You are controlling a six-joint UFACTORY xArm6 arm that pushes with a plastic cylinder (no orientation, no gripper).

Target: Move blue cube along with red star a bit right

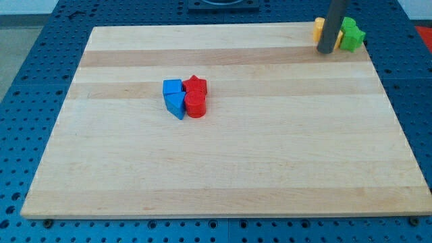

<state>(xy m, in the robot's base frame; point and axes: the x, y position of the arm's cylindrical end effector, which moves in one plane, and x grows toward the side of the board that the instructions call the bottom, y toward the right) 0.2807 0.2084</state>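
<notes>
A pale wooden board (223,169) fills most of the frame. Left of centre, four blocks sit bunched and touching: a blue cube (173,87) with a blue wedge-like block (175,104) just below it, a red star (196,85) at the cube's right, a red cylinder (196,105) beneath the star. At the upper right, my tip (327,50), a bare rod with no jaws, stands between a yellow block (318,29) and green blocks (351,35), well apart from the cluster.

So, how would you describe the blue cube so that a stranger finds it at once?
On the wooden board, look left of centre for a tight cluster of four blocks. The blue cube is its top-left member, touching the red star on its right. The other blue block, just below, is wedge-like, not square.
</notes>
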